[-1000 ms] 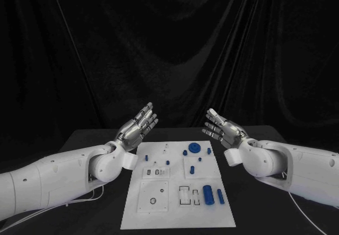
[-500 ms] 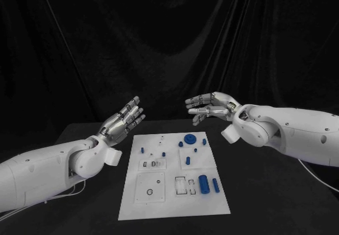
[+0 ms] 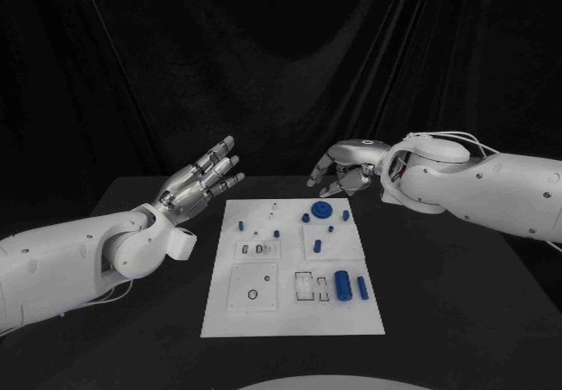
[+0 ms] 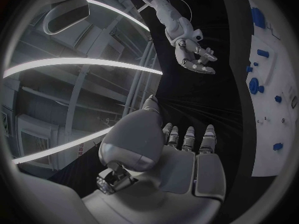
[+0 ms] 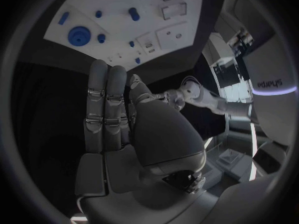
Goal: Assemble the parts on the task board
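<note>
Both hands hover empty: left hand (image 3: 201, 180) spread wide, right hand (image 3: 341, 169) loosely curled above the task board (image 3: 293, 321) at 12 o'clock. It should descend slowly onto one blue part (image 3: 343, 285).

My task board (image 3: 293, 313) is plain white, dotted with small blue parts (image 3: 342, 286), the round one (image 3: 322, 212) the same blue. It lies on a black bench (image 3: 456, 276). My arms are white, my left hand (image 3: 201, 182) and right hand (image 3: 341, 171) silver.
</note>
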`<action>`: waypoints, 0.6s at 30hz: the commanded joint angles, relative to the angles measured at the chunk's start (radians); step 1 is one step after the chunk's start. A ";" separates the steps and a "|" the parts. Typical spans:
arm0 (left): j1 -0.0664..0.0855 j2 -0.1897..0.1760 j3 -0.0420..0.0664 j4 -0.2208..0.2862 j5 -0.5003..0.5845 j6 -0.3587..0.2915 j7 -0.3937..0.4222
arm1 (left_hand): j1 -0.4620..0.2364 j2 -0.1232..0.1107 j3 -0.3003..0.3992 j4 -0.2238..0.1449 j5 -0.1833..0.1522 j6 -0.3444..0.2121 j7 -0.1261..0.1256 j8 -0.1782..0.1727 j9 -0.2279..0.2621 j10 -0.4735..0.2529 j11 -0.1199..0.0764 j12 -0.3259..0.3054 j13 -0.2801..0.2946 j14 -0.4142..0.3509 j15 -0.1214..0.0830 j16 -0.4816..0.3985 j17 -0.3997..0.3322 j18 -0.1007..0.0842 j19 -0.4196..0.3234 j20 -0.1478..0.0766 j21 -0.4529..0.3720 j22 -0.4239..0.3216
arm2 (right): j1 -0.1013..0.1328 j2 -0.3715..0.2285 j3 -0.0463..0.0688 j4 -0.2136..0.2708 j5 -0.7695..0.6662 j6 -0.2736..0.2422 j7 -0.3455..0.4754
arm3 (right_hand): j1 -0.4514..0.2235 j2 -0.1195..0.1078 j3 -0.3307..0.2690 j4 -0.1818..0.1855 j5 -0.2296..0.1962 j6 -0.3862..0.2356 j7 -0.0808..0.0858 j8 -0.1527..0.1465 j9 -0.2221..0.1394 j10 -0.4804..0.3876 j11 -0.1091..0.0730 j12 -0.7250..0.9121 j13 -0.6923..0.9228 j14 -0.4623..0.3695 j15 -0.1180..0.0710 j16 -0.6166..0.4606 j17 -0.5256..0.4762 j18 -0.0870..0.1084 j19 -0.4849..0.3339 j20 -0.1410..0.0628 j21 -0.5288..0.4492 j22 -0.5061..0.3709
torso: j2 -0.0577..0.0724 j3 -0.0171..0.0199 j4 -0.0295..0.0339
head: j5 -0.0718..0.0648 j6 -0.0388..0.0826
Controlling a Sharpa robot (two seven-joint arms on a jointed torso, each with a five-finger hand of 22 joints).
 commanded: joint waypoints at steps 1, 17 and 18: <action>0.012 -0.007 0.001 0.015 -0.035 -0.023 0.054 | 0.018 0.001 0.004 0.000 0.020 0.003 0.013 0.004 0.002 0.000 0.010 -0.007 -0.001 0.000 -0.003 -0.004 -0.002 0.015 -0.008 0.003 -0.005 -0.005 | 0.004 -0.001 0.001 0.006 -0.318 0.014 -0.078 | 0.001 -0.017 0.020 -0.001 -0.005 -0.007 0.006 -0.019 0.000 0.008 0.002 -0.032 0.001 0.009 -0.002 0.024 0.018 0.000 0.012 0.000 0.021 0.019 | 0.022 -0.0064 0.0148 | 0.000 -0.014; 0.035 -0.010 0.001 0.029 -0.038 0.005 0.042 | 0.068 0.018 0.037 -0.002 0.120 0.005 0.030 0.004 0.001 0.000 0.028 -0.007 -0.001 0.000 -0.004 -0.004 -0.002 0.016 -0.017 -0.011 -0.013 -0.010 | -0.002 -0.006 0.001 -0.016 -0.388 0.012 -0.107 | -0.018 -0.061 0.097 0.014 -0.002 -0.016 0.017 -0.060 0.001 0.062 -0.002 -0.097 0.002 0.016 -0.008 0.263 0.267 -0.006 -0.008 -0.009 0.158 0.174 | 0.107 -0.0146 0.0798 | -0.041 0.017; 0.035 -0.010 0.001 0.029 -0.038 0.007 0.040 | 0.070 0.018 0.040 -0.002 0.123 0.007 0.032 0.004 0.002 0.000 0.030 -0.007 -0.001 0.000 -0.003 -0.004 -0.002 0.016 -0.017 -0.012 -0.013 -0.010 | -0.004 -0.004 0.001 -0.020 -0.388 0.009 -0.105 | -0.020 -0.062 0.099 0.015 -0.003 -0.021 0.017 -0.061 0.001 0.064 -0.002 -0.098 0.003 0.015 -0.008 0.267 0.271 -0.006 -0.010 -0.009 0.161 0.177 | 0.111 -0.0146 0.0855 | -0.048 0.018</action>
